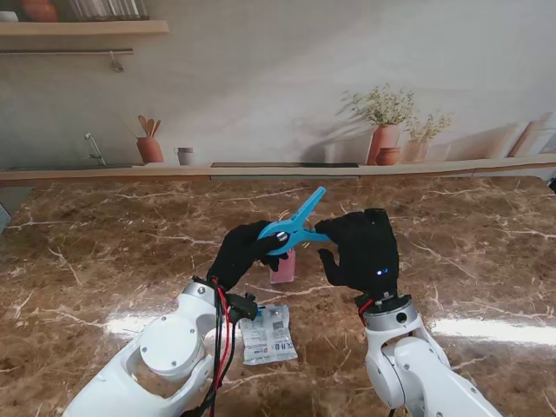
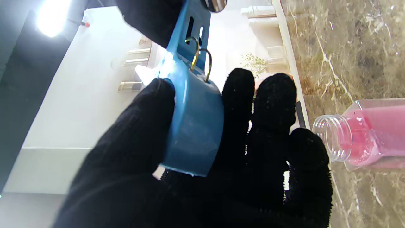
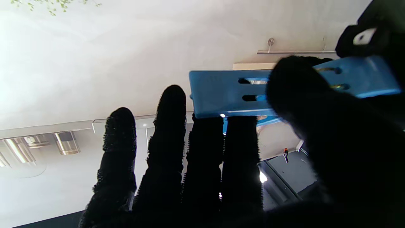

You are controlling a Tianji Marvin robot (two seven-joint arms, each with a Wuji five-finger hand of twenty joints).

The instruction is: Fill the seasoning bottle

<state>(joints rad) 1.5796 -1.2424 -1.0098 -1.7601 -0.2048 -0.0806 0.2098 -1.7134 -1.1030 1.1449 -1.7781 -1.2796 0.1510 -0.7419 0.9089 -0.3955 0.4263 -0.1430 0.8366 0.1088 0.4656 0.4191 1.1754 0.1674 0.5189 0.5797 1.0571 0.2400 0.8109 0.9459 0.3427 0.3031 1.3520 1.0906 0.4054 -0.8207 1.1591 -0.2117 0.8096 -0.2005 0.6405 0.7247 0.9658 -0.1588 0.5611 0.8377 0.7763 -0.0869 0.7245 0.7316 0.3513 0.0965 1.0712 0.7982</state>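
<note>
Gripping one blue clip (image 1: 294,228) between left robot hand (image 1: 241,252) and right robot hand (image 1: 360,250), above the uncapped pink seasoning bottle (image 1: 282,266); risks dropping it and toppling the bottle.

One clip (image 1: 295,228), bottle (image 1: 283,266), perhaps one packet (image 1: 267,334)

Black-gloved right hand (image 3: 221,164) pinching flat blue plastic clip (image 3: 227,93), thumb (image 3: 297,85) pressed on its slotted face, four fingers (image 3: 171,126) extended beneath; pale wall behind.

Blue clip (image 1: 295,228), pink bottle (image 2: 364,136), brown-veined marble table (image 1: 104,252)
</note>
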